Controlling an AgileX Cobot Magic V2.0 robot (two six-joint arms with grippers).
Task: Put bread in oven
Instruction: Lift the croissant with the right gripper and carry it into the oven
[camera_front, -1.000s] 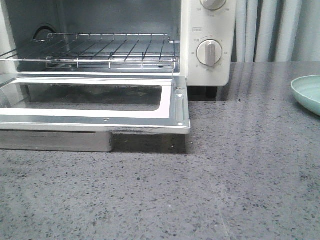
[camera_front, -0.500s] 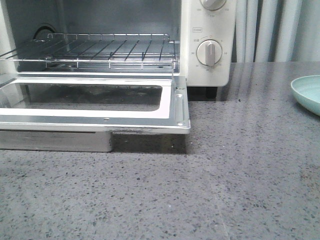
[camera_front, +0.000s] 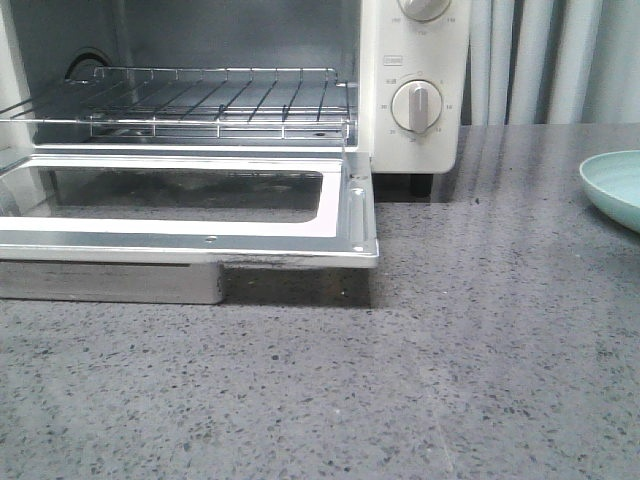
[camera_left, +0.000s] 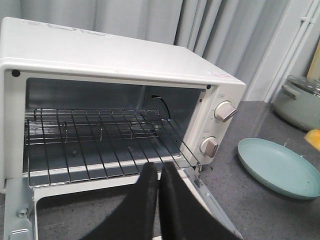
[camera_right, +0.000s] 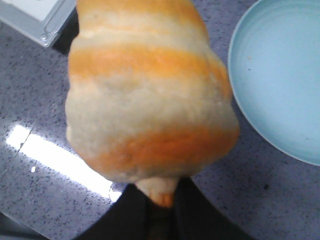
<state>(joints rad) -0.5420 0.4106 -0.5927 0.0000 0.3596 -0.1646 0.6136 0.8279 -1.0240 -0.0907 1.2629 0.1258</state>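
The cream-white oven (camera_front: 415, 90) stands at the back left with its glass door (camera_front: 190, 225) dropped open and the wire rack (camera_front: 200, 105) bare. In the left wrist view the oven (camera_left: 115, 60) faces me, and my left gripper (camera_left: 159, 172) is shut and empty above the open door. In the right wrist view my right gripper (camera_right: 161, 195) is shut on the tip of the bread (camera_right: 145, 95), a golden-orange roll with cream stripes, held above the grey counter. Neither gripper nor the bread shows in the front view.
A pale green plate (camera_front: 615, 185) sits on the grey speckled counter at the right; it also shows in the left wrist view (camera_left: 277, 167) and the right wrist view (camera_right: 280, 70). A lidded pot (camera_left: 300, 100) stands beyond it. Curtains hang behind.
The front view has shifted very slightly; the oven and plate appear a few pixels further left. Nothing else has visibly changed.
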